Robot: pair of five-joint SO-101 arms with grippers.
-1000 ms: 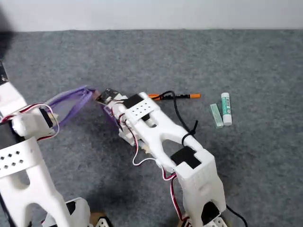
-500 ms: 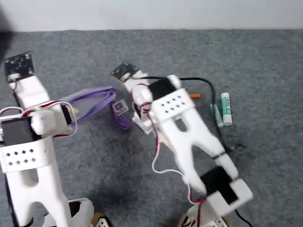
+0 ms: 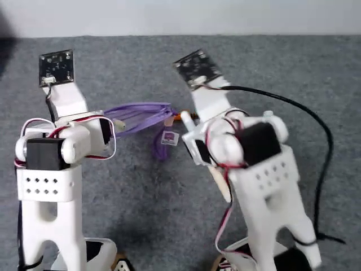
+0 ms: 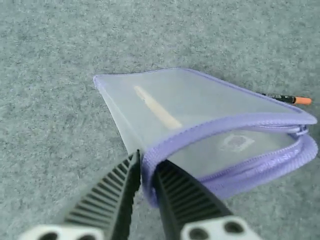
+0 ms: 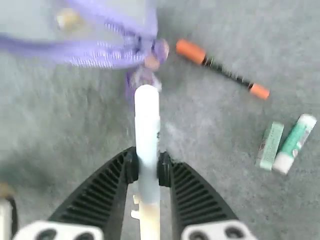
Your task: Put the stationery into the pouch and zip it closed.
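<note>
— What's at left?
— The left fingers pinch the pouch by its rim, now swung toward the other arm.
— And right?
— The right fingers clamp a white stick, pulled back and aimed at the pouch mouth just ahead. An orange pen waits beyond. Insertion looks next.

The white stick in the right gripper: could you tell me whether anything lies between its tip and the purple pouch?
Only parts of the pouch itself: its zipper pull and small tag hang just ahead of the tip of the white stick. The orange pen lies off to one side, clear of that line.
</note>
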